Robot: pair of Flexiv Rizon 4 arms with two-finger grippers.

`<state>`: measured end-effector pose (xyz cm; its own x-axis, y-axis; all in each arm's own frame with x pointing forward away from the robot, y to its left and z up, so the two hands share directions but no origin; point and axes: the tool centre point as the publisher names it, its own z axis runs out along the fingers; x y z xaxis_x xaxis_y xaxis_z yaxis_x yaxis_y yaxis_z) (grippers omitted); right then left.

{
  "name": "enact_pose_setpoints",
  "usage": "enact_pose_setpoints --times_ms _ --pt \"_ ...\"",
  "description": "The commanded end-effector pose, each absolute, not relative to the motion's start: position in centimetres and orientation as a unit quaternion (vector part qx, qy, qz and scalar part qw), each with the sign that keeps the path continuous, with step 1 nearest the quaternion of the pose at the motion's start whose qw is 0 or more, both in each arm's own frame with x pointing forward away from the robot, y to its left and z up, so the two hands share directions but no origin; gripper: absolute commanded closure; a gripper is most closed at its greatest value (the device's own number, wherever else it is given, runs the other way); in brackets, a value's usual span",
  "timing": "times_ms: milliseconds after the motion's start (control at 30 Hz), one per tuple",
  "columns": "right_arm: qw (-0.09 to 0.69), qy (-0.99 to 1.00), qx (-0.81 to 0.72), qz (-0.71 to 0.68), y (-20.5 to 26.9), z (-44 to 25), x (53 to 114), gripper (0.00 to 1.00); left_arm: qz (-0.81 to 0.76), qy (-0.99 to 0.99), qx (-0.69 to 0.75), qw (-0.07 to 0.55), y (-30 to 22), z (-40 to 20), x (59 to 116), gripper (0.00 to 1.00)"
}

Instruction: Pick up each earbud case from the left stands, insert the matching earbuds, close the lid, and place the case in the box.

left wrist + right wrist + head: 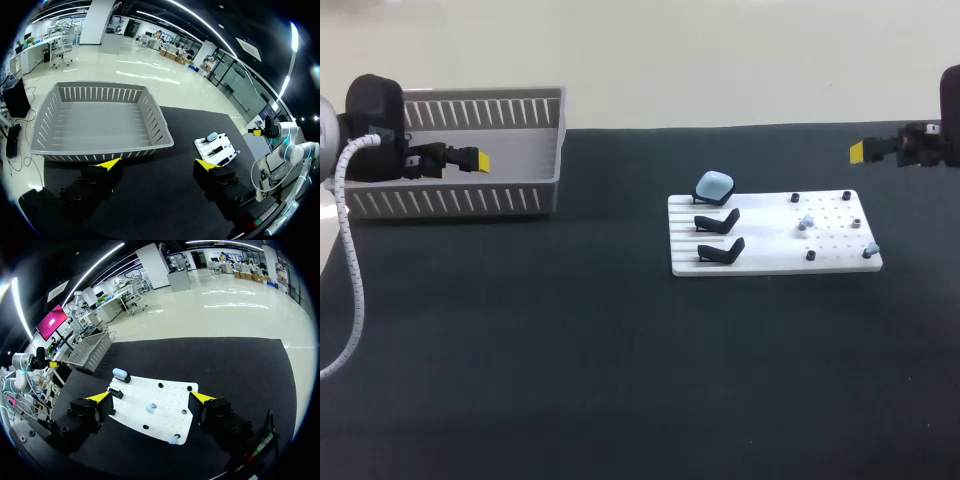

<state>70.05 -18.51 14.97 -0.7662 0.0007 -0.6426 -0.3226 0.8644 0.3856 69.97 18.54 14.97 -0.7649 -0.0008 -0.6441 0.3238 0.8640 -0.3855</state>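
On the white board (770, 262) mid-counter, the pale blue case (713, 184) is sitting on the rearmost stand (701, 200), earbuds (806, 222) lying nearby. Left hand (157, 163), by the grey box (552, 150), and right hand (151, 397) are both hanging wide open, holding nothing. An off-centre pinch is likely risking the rounded case slipping off its perch.

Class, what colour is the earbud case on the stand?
The earbud case is pale blue, clearest in head view.

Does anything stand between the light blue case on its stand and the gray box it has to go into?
Nothing visible does. Only bare black table lies between the light blue case and the box. The box's own side wall faces the case, so the case would likely go in from above.
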Motion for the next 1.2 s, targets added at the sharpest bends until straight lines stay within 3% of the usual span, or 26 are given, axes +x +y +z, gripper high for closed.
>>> enact_pose_setpoints --times_ms 33,467,1200 --pt "0.330 0.907 -0.089 0.244 -18.5 15.0 70.0 0.00 -0.242 0.908 0.088 0.329 18.4 15.1 70.0 0.00" --pt "0.330 0.907 -0.089 0.244 -18.5 15.0 70.0 0.00 -0.249 0.905 0.092 0.333 18.4 15.0 69.9 0.00" --pt "0.330 0.907 -0.089 0.244 -18.5 15.0 70.0 0.00 -0.345 0.758 0.393 0.390 12.9 17.3 70.8 0.00"
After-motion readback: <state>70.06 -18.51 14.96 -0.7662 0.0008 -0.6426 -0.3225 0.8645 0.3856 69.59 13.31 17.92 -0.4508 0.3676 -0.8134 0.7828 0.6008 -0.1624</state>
